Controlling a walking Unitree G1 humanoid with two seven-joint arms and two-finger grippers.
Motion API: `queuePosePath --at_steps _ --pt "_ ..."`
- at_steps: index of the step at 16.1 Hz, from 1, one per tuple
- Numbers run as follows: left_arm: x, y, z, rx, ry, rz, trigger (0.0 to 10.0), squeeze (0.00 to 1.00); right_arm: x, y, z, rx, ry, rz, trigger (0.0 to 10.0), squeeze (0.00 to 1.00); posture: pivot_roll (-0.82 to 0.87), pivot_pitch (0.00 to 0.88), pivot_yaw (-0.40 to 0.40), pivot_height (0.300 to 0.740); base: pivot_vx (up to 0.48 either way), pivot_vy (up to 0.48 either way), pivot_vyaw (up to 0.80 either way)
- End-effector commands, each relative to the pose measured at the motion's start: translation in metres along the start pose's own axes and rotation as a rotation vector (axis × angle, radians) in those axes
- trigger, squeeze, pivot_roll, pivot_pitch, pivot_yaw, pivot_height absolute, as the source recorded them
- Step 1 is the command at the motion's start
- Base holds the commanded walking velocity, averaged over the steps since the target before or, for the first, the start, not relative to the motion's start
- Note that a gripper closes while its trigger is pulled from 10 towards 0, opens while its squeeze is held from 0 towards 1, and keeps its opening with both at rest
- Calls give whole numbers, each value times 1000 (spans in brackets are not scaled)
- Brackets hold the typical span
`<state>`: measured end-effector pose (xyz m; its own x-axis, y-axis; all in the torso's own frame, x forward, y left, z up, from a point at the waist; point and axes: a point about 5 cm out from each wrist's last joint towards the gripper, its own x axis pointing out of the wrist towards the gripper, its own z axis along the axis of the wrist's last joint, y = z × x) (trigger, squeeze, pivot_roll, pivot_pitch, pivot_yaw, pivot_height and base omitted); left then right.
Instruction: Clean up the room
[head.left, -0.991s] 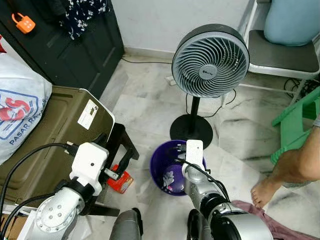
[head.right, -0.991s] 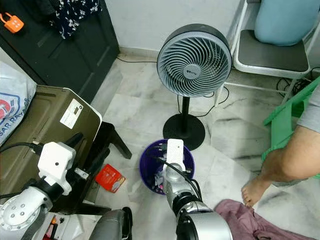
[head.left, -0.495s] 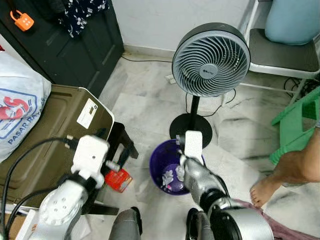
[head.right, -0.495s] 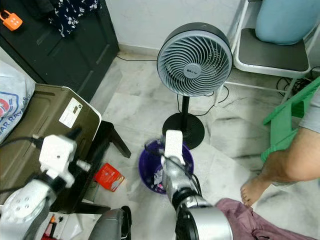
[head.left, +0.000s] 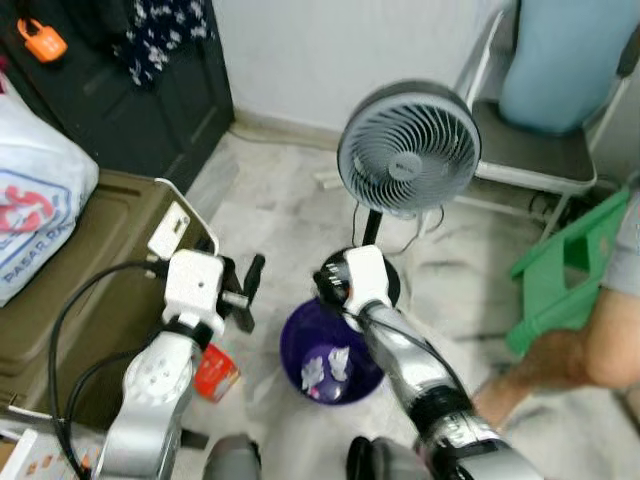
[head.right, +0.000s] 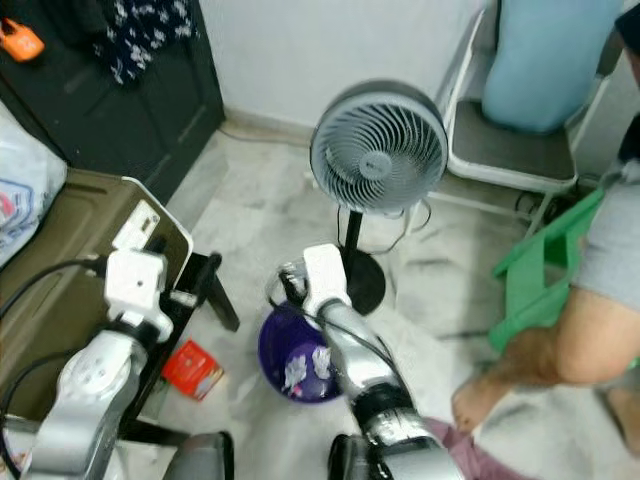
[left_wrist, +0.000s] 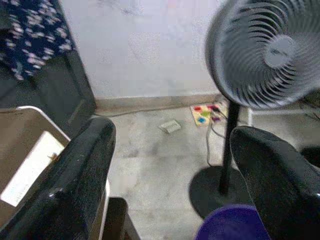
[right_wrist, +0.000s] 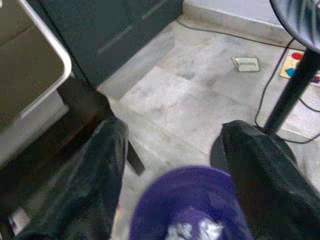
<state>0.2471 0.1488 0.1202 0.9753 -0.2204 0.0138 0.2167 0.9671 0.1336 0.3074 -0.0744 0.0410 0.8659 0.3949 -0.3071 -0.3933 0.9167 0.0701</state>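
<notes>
The right tool (right_wrist: 172, 165) hangs with its two black fingers spread and nothing between them, poised just above the far rim of the round purple plastic bin (head.right: 296, 355) that stands on the pale marble floor (head.left: 290, 215); crumpled white paper scraps (head.left: 326, 366) already lie in the bottom of the bin, so the drop here looks done. The left tool (left_wrist: 170, 165) is likewise released and empty, held out over the floor between the olive-brown hard case (head.left: 95, 265) and the bin. Just outside the bin, on the floor beside the black stool leg (head.right: 222, 300), lies a small red packet (head.right: 193, 369), which seems the likeliest next piece of litter. To do this step well, the right arm should lift clear of the bin straight upward so a finger does not catch the rim and tip it. The left arm is the nearer one to the red packet; it should come down over it with fingers wide, close on the packet's short edges, and carry it over the middle of the bin before letting go. Behind the bin, the grey pedestal fan (head.left: 404, 152) on its black round base (head.right: 360, 280) and its trailing cable stand close, so any swing should stay low and short. A person's bare leg (head.left: 585, 350) is near on the right.
</notes>
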Motion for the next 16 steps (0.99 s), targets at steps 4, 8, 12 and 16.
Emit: queuePosePath --at_steps 4,8,12,16 --pt "20 -3 -3 -6 -42 4 10000 0 -26 -8 13 -58 -20 101 10000 1000 55 0 -5 740 0 0 0" --pt "39 0 4 8 -112 48 10000 0 -24 -11 40 -185 -132 107 10000 0 49 0 -17 740 0 0 0" --pt "39 10 2 33 -137 130 10000 0 -39 -34 51 -159 -193 -130 10000 0 38 0 -24 740 0 0 0" --pt "39 15 13 38 -194 175 10000 0 -42 -72 103 -55 -347 -398 10000 0 29 0 -7 740 0 0 0"
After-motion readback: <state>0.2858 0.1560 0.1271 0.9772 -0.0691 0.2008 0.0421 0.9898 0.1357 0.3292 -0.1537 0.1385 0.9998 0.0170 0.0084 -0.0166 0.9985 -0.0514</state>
